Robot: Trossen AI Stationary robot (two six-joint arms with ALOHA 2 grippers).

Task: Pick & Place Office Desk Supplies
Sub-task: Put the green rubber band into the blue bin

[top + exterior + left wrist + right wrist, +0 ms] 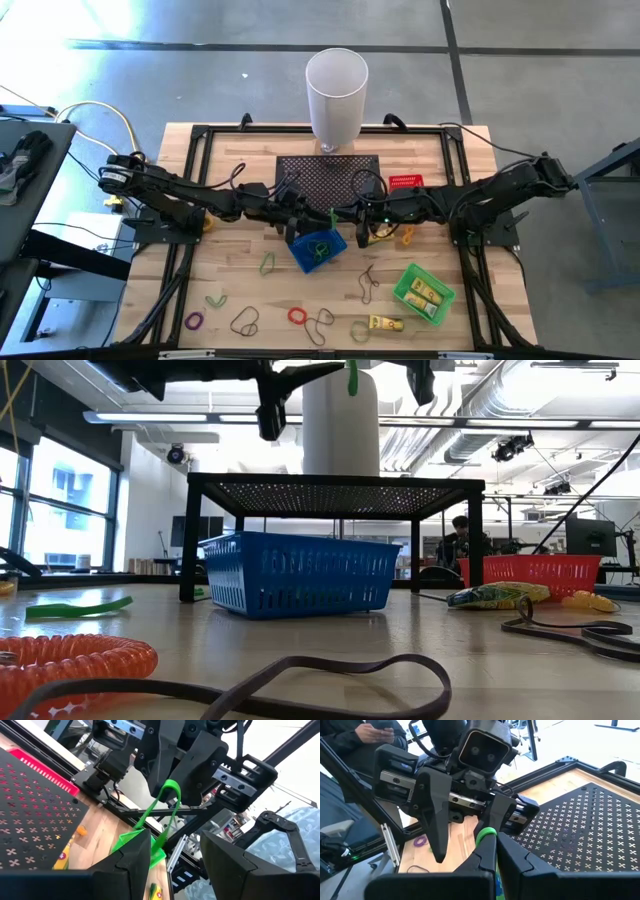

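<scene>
On the tabletop [500, 270], the mesh stand [328, 178] stood at the middle of the far side, with the tall cylinder [336, 97] just behind it. A small tray [405, 183] lay beside the stand on its right. The two arms reached in from either side and met just in front of the stand, the left pincer [293, 222] and the right pincer [334, 217] facing each other, a band loop [167, 812] pinched in the right one. A basket [318, 248] sat just in front of them, with a loop inside. Another basket [424, 292] lay near the front right, holding small packets. Loose loops [245, 321] were scattered along the front edge.
</scene>
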